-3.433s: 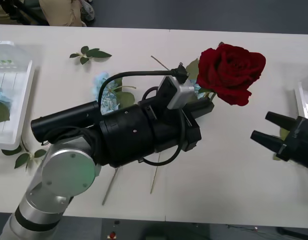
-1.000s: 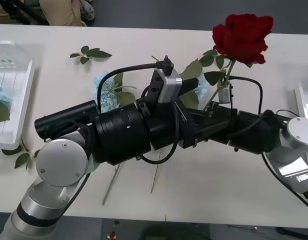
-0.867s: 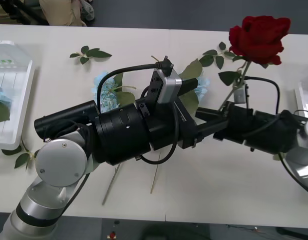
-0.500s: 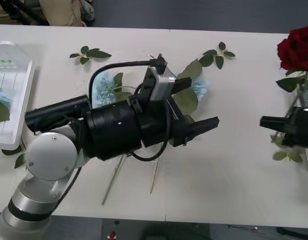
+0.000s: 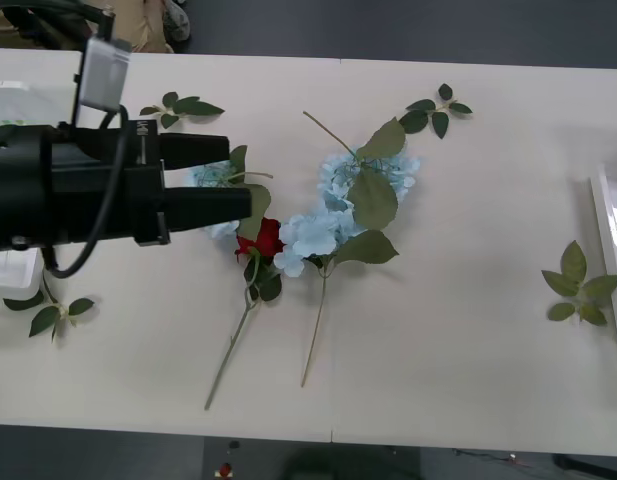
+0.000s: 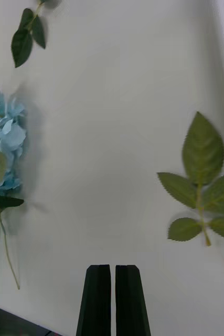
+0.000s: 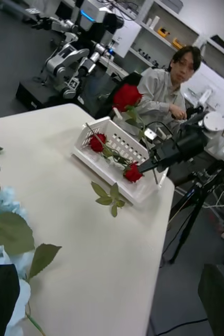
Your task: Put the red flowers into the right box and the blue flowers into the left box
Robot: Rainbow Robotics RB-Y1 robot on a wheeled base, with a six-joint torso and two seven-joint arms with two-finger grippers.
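The left gripper has been drawn back toward the left box, its fingers spread and empty. The stems it covered a moment ago are now laid bare: one red rose is seen on the table, touching the large blue hydrangea cluster, with a smaller blue cluster partly hidden behind the fingers.

The rose passed across has been carried out to the robot's right. In the left wrist view it is seen as the raised rose, held up by the right gripper over the right box, where two boxed roses already lie. In the right wrist view the fingers are pressed together over bare table. A release there is judged the step in hand.
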